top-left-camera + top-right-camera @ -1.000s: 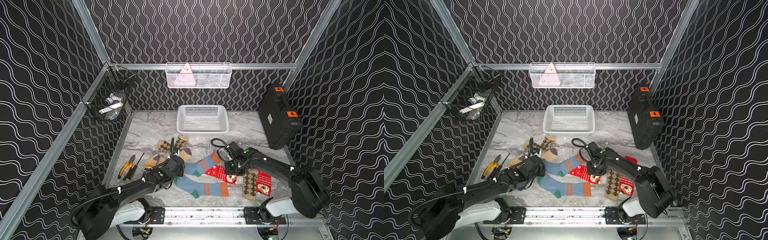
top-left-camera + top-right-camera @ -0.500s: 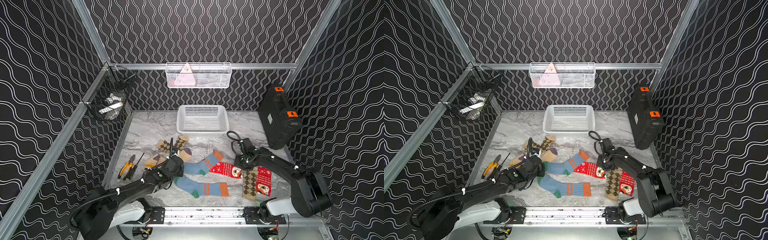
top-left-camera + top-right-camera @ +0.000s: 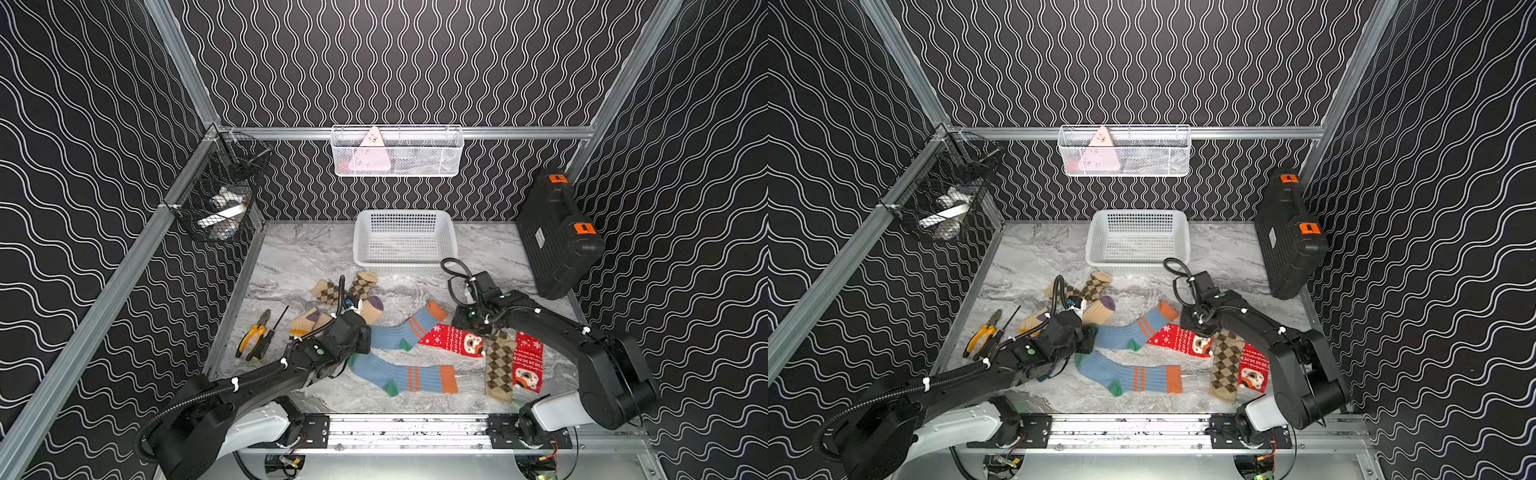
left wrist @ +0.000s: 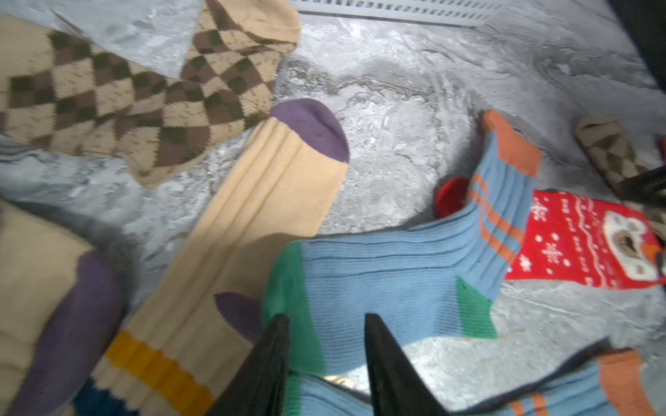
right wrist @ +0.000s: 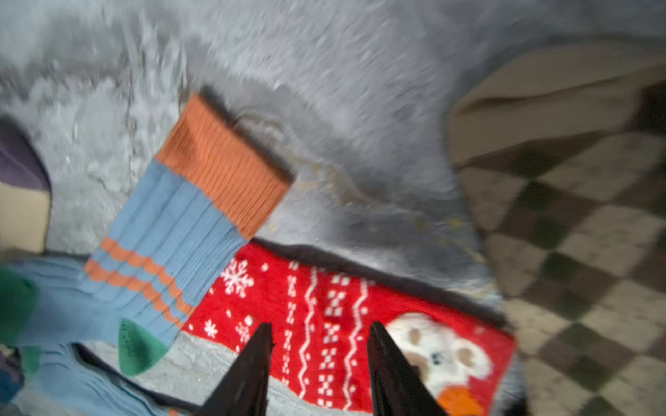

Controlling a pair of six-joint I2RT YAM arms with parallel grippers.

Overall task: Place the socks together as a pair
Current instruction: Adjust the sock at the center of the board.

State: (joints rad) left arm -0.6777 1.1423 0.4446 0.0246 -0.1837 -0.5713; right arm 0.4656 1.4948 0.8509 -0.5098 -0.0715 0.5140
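Since a moment ago the red sock with the animal face [image 3: 451,340] lies flatter and a bit more to the right, and the right tool [image 5: 320,324] has let go and opened again. Its mate, the other red sock [image 3: 528,365], sits at the lower right of the top view, near but not touching. A brown diamond sock [image 3: 498,365] lies between them.

Both tools are partly open and hold nothing. The right tool hangs over the leg of the red sock with the animal face. The left tool [image 4: 326,316] hangs over the green toe of a blue sock [image 4: 389,273], whose orange cuff lies over the red toe. The second blue sock [image 3: 403,376] is just below it, in the lower middle of the frame.

Socks are soft, light and floppy, so I think they will bunch up and drag. A pinch at the cuff or toe edge should work best. The blue cuff may get tugged along too. Everything lies on the gray desk [image 3: 316,257].
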